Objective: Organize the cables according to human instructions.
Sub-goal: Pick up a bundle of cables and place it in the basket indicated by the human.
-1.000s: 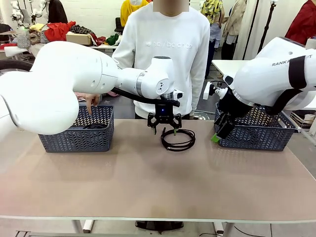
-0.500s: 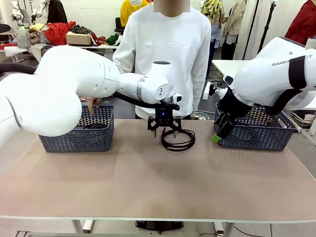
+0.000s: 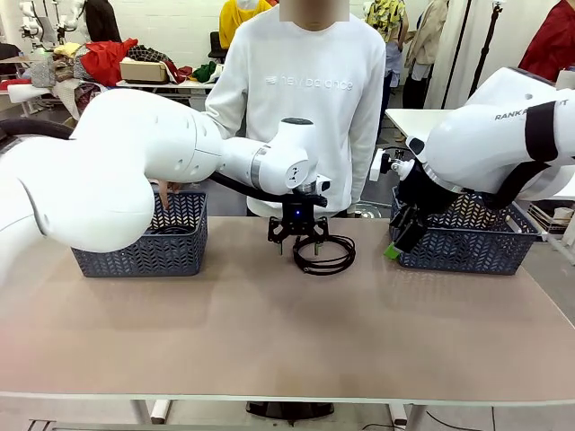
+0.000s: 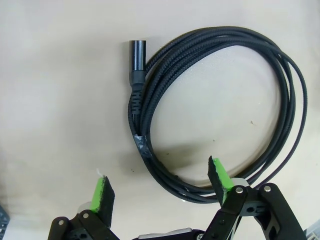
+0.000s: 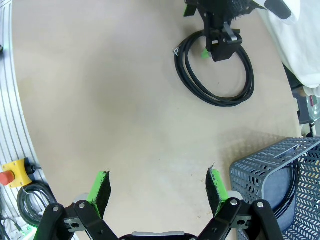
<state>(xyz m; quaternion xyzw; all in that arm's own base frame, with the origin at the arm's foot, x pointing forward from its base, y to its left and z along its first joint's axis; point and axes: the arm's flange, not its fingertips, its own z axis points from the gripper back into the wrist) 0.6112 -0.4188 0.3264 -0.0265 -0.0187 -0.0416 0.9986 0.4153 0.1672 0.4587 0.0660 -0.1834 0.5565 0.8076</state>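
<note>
Both arms: glossy white rounded shells, grey joint rings; partial black lettering on the shell at upper right of the front view. Left end effector [image 3: 297, 235]: black linkage body, small blue light, bright green pads [image 4: 104, 194], silver pivot screws. Right end effector [image 5: 158, 194]: identical. Person: white sweatshirt [image 3: 301, 99], faint chest lettering

Front view faces person, wrist views look down, sharing coiled cable [image 4: 220, 115]

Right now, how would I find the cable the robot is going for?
Look at the middle of the table, between the two baskets. Under the left gripper lies a coiled black cable. It is lying on the bare tabletop, not in a basket.
</note>
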